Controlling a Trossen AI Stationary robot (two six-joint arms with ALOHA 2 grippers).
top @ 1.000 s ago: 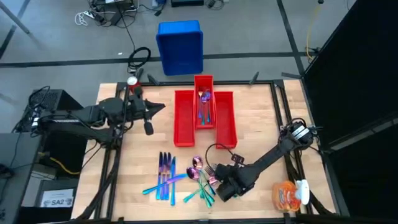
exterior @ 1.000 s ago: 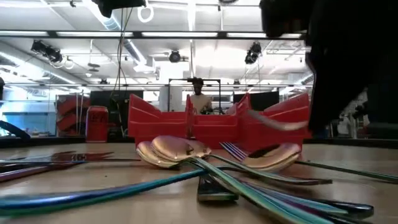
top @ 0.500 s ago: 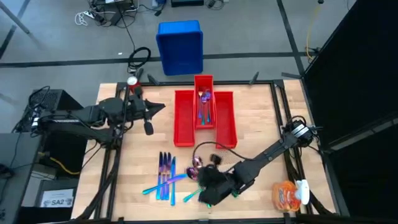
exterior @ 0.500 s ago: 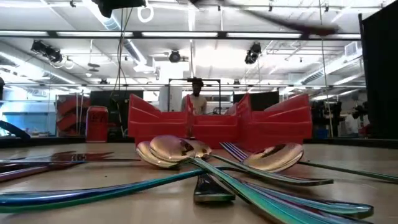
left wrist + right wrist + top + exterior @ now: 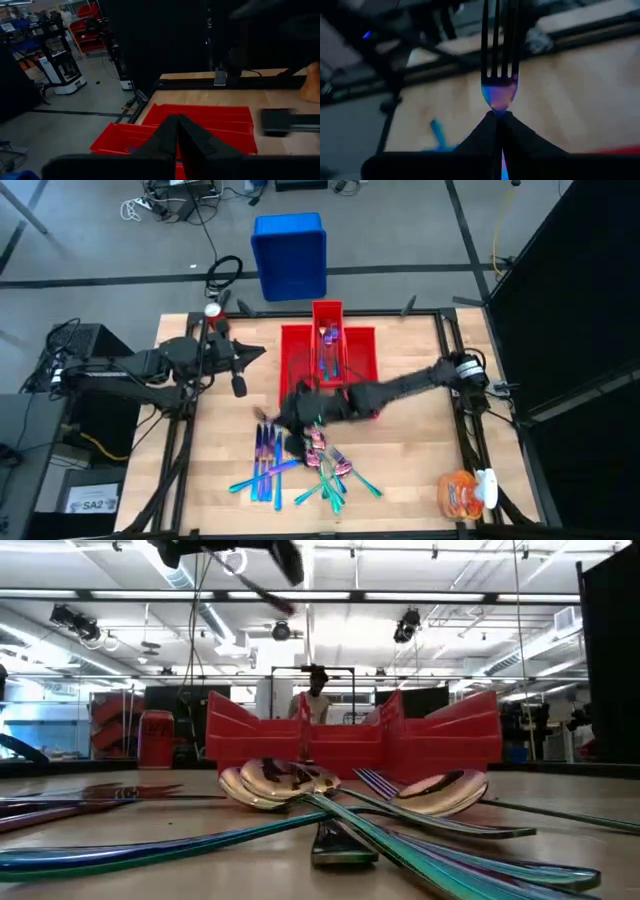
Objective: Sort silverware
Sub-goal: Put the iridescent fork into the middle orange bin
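My right gripper reaches across the table's middle, above the near end of the left red bin, and is shut on an iridescent fork. The three red bins stand side by side at the far middle; the middle one holds forks. Loose silverware lies on the table near the front edge: a pile of spoons and forks and a row of knives. In the low view the pile lies in front of the bins. My left gripper waits shut at the far left. My right gripper pinches the fork between its two fingers at the neck, just below the tines. The fingers lie along the fork, and the tines stick out past the fingertips. The fork is lifted clear of the table; its handle is hidden behind the fingers.
A blue bin stands on the floor beyond the far edge. An orange and white object lies at the near right corner. A red can sits at the far left corner. A person stands in the room behind the bins.
My right gripper has risen from the silverware pile near the front edge and swung toward the table's left and far side, carrying the fork up clear of the pile. The pile and the knives have stayed in place.
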